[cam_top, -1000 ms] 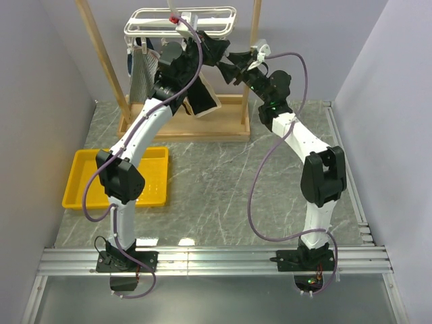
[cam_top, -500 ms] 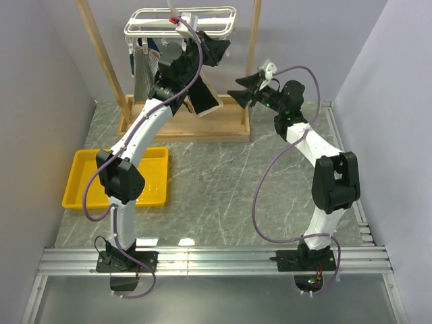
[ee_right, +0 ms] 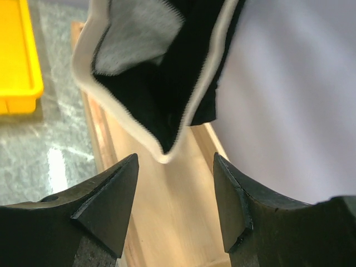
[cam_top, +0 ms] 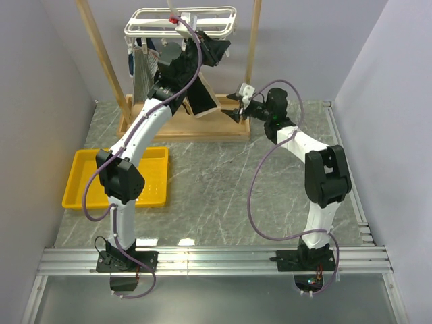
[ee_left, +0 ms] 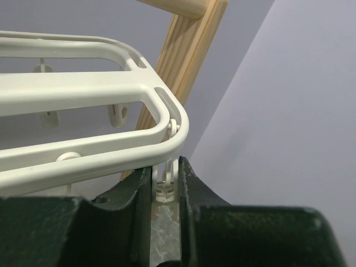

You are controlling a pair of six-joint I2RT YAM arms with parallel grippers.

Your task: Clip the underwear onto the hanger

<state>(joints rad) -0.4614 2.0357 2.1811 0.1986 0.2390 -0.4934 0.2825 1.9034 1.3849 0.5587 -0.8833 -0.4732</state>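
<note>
The white hanger (cam_top: 181, 20) hangs at the top of the wooden frame; its corner fills the left wrist view (ee_left: 111, 105). My left gripper (cam_top: 210, 48) is raised under the hanger's right end, and its jaws (ee_left: 165, 169) are shut on a small white clip (ee_left: 165, 189). The underwear (cam_top: 202, 101), black with a beige waistband, hangs below that end. In the right wrist view it (ee_right: 161, 83) dangles above my right gripper (ee_right: 175, 167), whose jaws stand open and empty, apart from the cloth. My right gripper (cam_top: 236, 104) is low, by the frame's right post.
A grey striped garment (cam_top: 142, 71) hangs at the hanger's left end. The wooden frame stand has slanted posts (cam_top: 251, 47) and a base (cam_top: 182, 128) on the marble table. A yellow tray (cam_top: 81, 179) lies at the left.
My right gripper has drawn back from the underwear near the hanger and dropped down to the height of the underwear's lower corner, open. The left arm has stayed put.
</note>
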